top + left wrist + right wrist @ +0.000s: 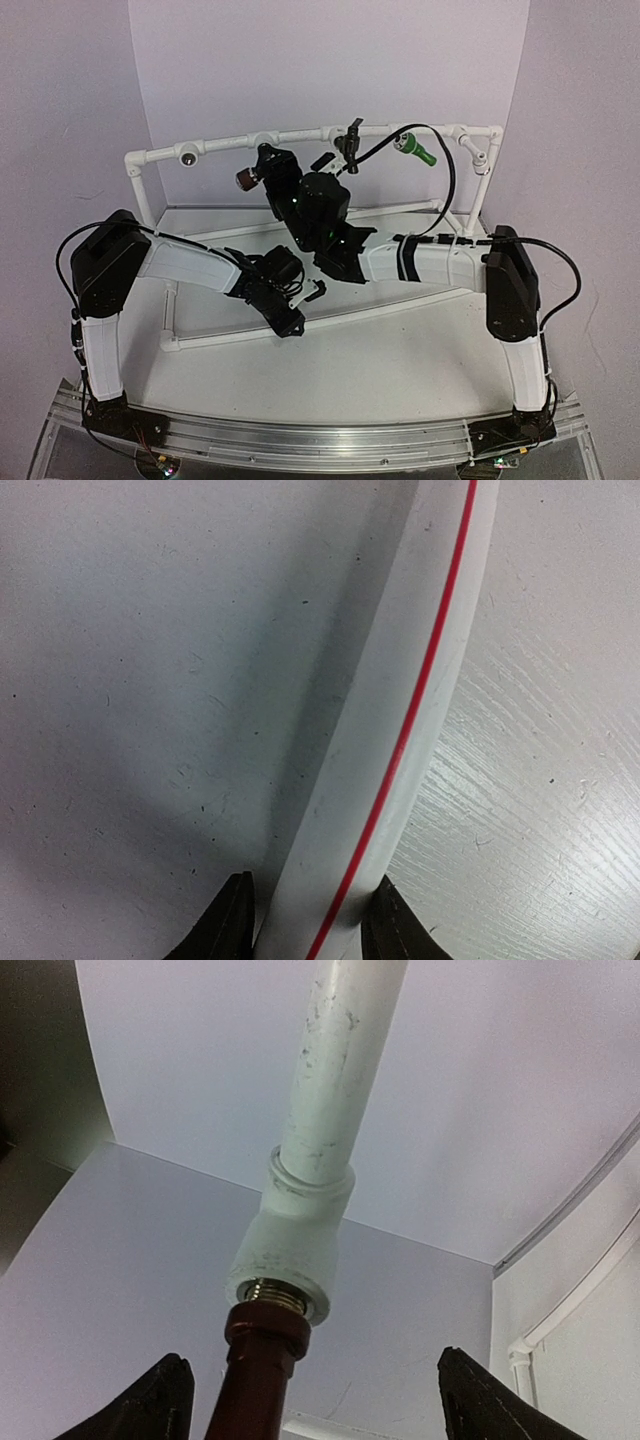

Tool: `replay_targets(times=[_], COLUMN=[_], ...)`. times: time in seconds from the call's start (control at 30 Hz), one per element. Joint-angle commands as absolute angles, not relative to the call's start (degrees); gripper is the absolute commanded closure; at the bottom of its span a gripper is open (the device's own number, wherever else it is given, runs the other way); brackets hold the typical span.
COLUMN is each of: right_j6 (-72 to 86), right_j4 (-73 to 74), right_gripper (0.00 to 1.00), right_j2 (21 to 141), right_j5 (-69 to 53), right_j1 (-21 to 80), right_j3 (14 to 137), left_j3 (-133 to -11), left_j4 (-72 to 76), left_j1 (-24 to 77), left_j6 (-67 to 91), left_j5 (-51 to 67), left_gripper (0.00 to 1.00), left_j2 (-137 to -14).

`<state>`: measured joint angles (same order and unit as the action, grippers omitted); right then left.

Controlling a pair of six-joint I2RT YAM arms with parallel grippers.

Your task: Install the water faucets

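A reddish-brown faucet (pixel 255 1385) sits with its brass thread in a white tee socket (pixel 292 1255) of the pipe frame's top rail. My right gripper (pixel 318 1405) stands open around it, its fingers well clear on both sides. From above, that faucet (pixel 244 178) is at the right gripper (pixel 257 170). A black faucet (pixel 350 140) and a green faucet (pixel 415 150) sit further right on the same rail. My left gripper (pixel 312 932) is shut on the frame's front pipe (pixel 400 710), white with a red stripe; from above the left gripper (pixel 290 323) is low at the pipe.
The white pipe frame (pixel 150 160) stands on the white table, with an upright rail at the back and a low rail (pixel 400 305) in front. A black cable (pixel 445 170) loops over the frame near the green faucet. Pale walls close in behind and at both sides.
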<state>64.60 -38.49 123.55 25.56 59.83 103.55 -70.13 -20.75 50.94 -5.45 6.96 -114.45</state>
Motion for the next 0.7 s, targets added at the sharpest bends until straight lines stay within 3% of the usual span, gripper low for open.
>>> replay_targets(times=[0.0,0.17,0.53,0.67], right_j6=[59.91,53.85,57.16,43.22], right_j4=[-37.73,-34.27,-23.13,-14.82], right_gripper=[0.04,0.02,0.02,0.02], right_j2=[116.87,114.38,106.73,105.48], right_j5=[24.65,25.93,27.27,26.84], right_j1=[61.94,64.15,67.78,69.98], right_j3=[101.93,100.82,91.57,94.57], left_j3=[-67.68,-67.86,-68.22,-68.29], left_j4=[-18.9,-18.99,-19.24,-19.25], left_j1=[51.77,51.77,51.78,51.77], left_j6=[3.72,3.69,3.6,3.61], left_j5=[10.28,10.37,10.67,10.96], left_gripper=[1.0,1.0,1.0,1.0], left_j2=[-122.69,-123.07,-123.76,-123.92])
